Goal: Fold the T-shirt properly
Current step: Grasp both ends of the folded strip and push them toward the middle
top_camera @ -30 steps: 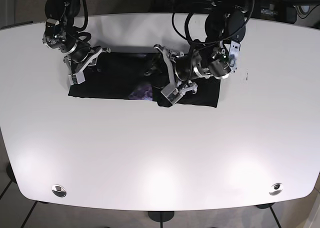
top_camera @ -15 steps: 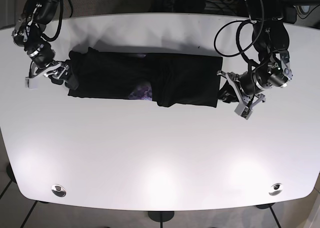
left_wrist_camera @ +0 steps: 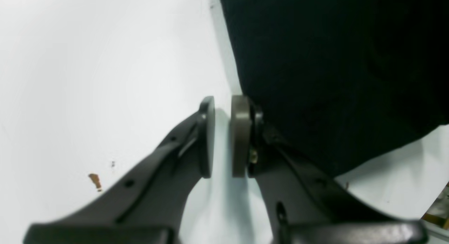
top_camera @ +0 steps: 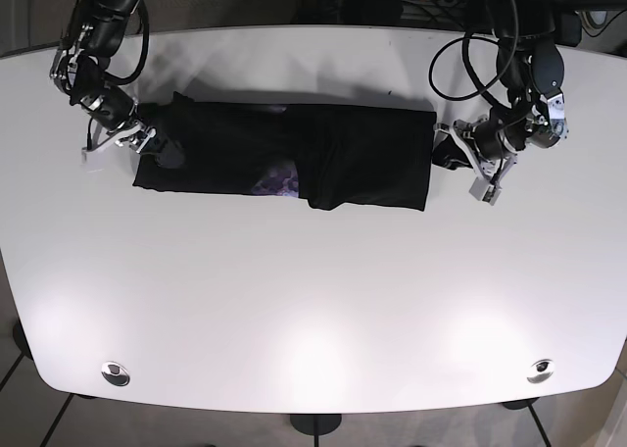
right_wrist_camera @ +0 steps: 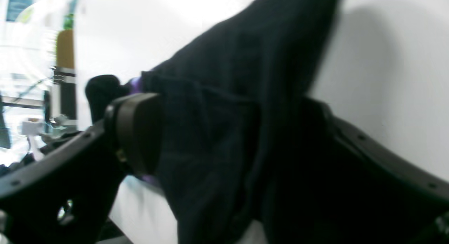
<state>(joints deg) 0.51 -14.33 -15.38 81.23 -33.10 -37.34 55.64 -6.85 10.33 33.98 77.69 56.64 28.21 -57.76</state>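
Observation:
The black T-shirt (top_camera: 353,158) lies on the white table (top_camera: 313,300) as a long folded strip, with a purple print (top_camera: 277,182) showing at its front edge. My left gripper (top_camera: 468,168) is at the strip's right end. In the left wrist view that gripper (left_wrist_camera: 224,103) is open by a narrow slit over bare table, and the T-shirt (left_wrist_camera: 333,61) edge lies just outside one finger. My right gripper (top_camera: 122,143) is at the strip's left end. The right wrist view shows it (right_wrist_camera: 228,103) open wide, with bunched T-shirt (right_wrist_camera: 245,44) fabric between its fingers.
A small brown mark (left_wrist_camera: 94,181) is on the table beside the left gripper. Two round fittings (top_camera: 116,372) (top_camera: 540,370) sit near the table's front edge. Cables and equipment crowd the space behind the table's back edge.
The left arm has left the shirt's middle for its right end. In the last half second the right gripper moved onto the left end and the left gripper closed in on the right edge.

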